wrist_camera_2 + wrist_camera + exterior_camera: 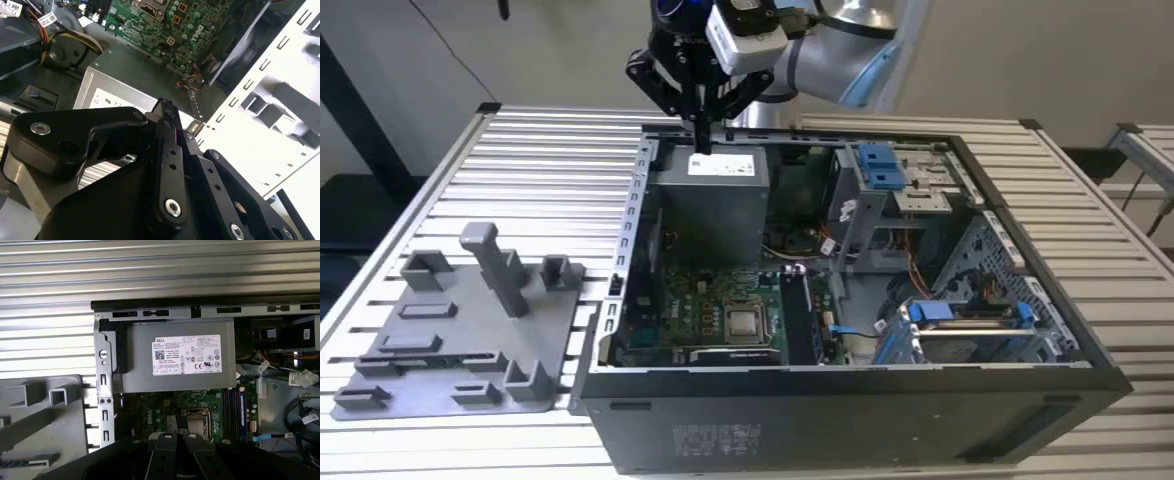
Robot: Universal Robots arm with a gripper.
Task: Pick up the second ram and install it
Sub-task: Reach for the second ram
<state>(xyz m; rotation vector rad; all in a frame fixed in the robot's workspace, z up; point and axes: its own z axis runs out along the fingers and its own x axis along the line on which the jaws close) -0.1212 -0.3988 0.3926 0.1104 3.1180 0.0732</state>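
One thin, dark bluish strip, seemingly the ram [27, 460], lies in a long slot of the tray [550, 332], well apart from the pincer [703, 145]; I cannot tell for certain that it is the ram. The tray sits outside the case [854, 420], off to the exterior view's left of the pincer and nearer that camera. The pincer is narrow: in the second wrist view its fingers [167, 150] press together with nothing between them. It hangs over the grey box [710, 205] with the white label [186, 355], at the case's far edge; whether it touches the box I cannot tell. Past the box from the pincer lies the green board [707, 310], with the processor [744, 322] and dark slots [795, 315] just beside it. The case rests on a ribbed table [547, 160].
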